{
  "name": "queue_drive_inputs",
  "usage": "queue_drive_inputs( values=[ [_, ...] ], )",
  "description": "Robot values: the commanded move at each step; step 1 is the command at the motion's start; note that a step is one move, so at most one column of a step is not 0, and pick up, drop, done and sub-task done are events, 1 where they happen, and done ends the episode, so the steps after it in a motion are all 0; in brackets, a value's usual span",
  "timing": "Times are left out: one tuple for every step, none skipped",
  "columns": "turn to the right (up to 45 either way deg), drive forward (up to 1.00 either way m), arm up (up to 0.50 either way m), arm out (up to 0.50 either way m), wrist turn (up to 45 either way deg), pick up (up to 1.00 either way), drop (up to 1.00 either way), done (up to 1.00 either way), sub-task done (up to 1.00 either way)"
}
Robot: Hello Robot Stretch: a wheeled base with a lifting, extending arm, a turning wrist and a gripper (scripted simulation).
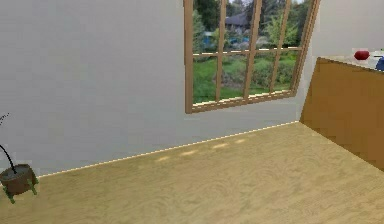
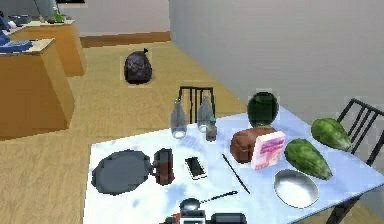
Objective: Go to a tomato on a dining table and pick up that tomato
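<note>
The dining table [image 2: 130,200] with a pale cloth spreads across the lower arm side view. On it lie a dark plate [image 2: 122,170], a brown mug [image 2: 163,166], a phone [image 2: 195,167], a pen [image 2: 235,172], two bottles [image 2: 178,118], a brown loaf [image 2: 250,143], a pink box [image 2: 268,152], a dark green melon [image 2: 262,107], two green gourds [image 2: 307,157] and a metal bowl [image 2: 296,187]. At the bottom edge the gripper [image 2: 192,208] shows as dark parts over the tabletop; I cannot tell whether it holds anything. A small red round thing [image 1: 361,54] sits on a wooden counter [image 1: 345,105] at the forward view's right.
Dark chairs [image 2: 195,98] [image 2: 360,120] stand at the table's far side. A black bag [image 2: 138,67] lies on the floor beyond, and wooden counters [image 2: 30,90] stand at the left. Ahead are a grey wall, a window [image 1: 250,50] and a potted plant [image 1: 18,180].
</note>
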Motion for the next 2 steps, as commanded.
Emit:
queue_drive_inputs(
  values=[
    [0.0, 0.0, 0.0, 0.0, 45.0, 0.0, 0.0, 0.0, 0.0],
    [0.0, 0.0, 0.0, 0.0, 39.0, 0.0, 0.0, 0.0, 0.0]
  ],
)
